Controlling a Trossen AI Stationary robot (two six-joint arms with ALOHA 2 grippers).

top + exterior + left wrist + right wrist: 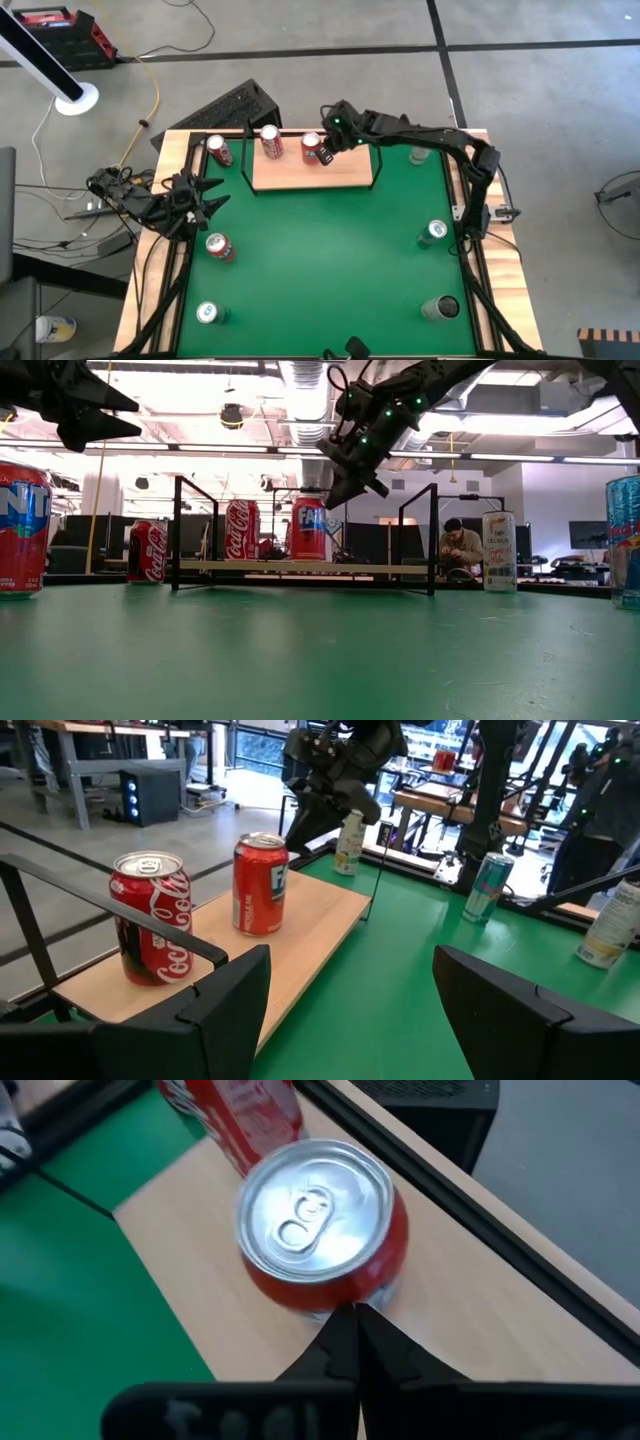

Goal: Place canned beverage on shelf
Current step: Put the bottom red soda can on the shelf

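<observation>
Nearest you on the green bench (330,270), a silver-topped can (207,313) stands at the front left and a dark open-topped can (441,308) at the front right. Further in, a red can (219,246) sits on the left side and a silver-topped blue-green can (433,233) on the right.

Your left hand (205,200) hovers over the bench's left edge, well apart from the shelf, with its fingers (215,1000) spread and nothing between them.

Toward the back stands the shelf (314,172), a pale board with thin black wire ends. Two red cans stand upright on it: a Coca-Cola can (271,141) toward the left end and a red canned beverage (312,148) near the middle, apart from each other. Another Coca-Cola can (219,151) stands on the bench just beside the shelf's left end.

Your right hand (327,152) hangs just above and beside the red canned beverage, clear of it. In the right wrist view its fingertips (352,1342) are pressed together, clenched on nothing, with the can's silver lid right in front of them.

Beyond the shelf's right end a pale can (419,155) stands at the back of the bench. A person (460,547) sits in the room behind.
</observation>
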